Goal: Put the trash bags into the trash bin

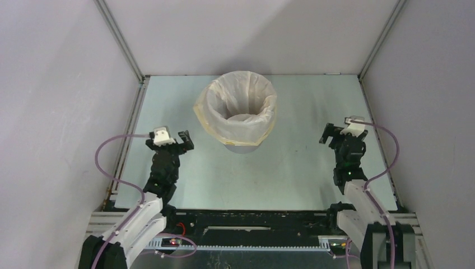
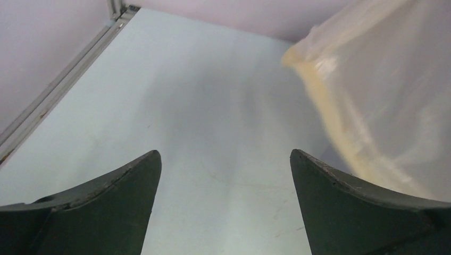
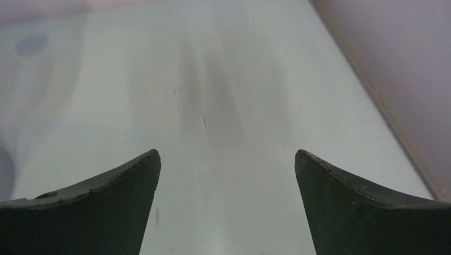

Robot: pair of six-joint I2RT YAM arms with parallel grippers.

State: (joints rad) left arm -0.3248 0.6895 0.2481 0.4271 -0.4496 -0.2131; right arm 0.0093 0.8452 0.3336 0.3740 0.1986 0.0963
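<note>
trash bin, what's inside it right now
A pale yellow bag lines the bin, its edge folded down over the rim. Inside, only crinkled bag surface shows, nothing loose. The bag hides the bin's inner wall and floor; only a grey strip shows below.

No text, label, brand, number or sign can be read in any of the three views. The thin, translucent pale yellow-cream plastic trash bag (image 1: pixel 215 112) and the plain light grey round plastic trash bin (image 1: pixel 242 149) it lines show no print. The small white block (image 1: pixel 162 134) on the left arm's wrist is too small to show whether it bears any marking.
</note>
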